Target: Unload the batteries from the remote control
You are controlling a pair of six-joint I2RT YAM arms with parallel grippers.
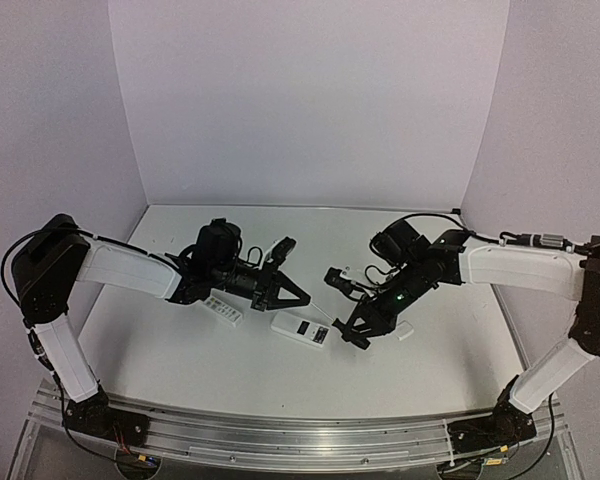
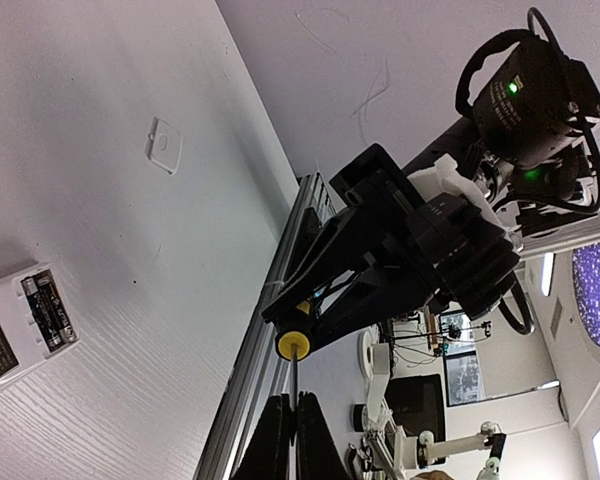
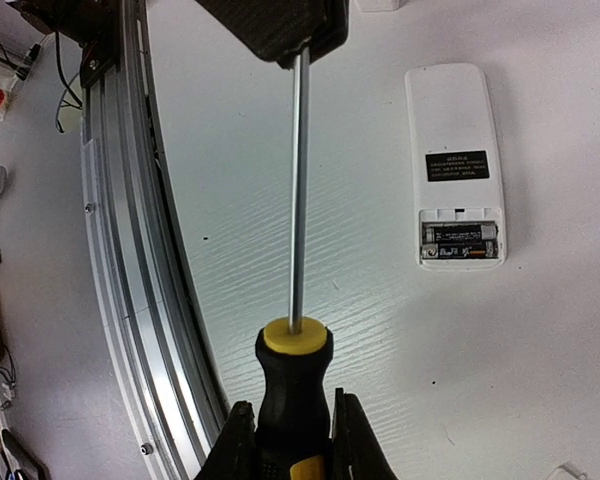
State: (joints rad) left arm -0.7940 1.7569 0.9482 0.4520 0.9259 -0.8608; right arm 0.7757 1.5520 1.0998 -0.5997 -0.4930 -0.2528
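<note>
A metal rail is seen along the near edge of a white table, with both arm bases bolted to it.

Just beyond the rail, near the table's middle, the remote is laid flat with its plain white back turned up and a dark label shown across it. The recess at one end is uncovered. The batteries, two dark cells, are seated side by side inside that recess.

Above the table and just to the right of the remote, the right gripper is clamped on the black and yellow handle of a screwdriver. The thin metal shaft is held clear of the table and is pointed towards the other arm. The shaft's far end is pinched between the closed fingers of the left gripper, so the tool is gripped at both ends. The remote is touched by neither gripper.

A small white square cover is seen lying flat on the table, apart from the remote.

Slightly farther back and to the left, a slim remote with grey buttons is seen face up beneath the left arm.
</note>
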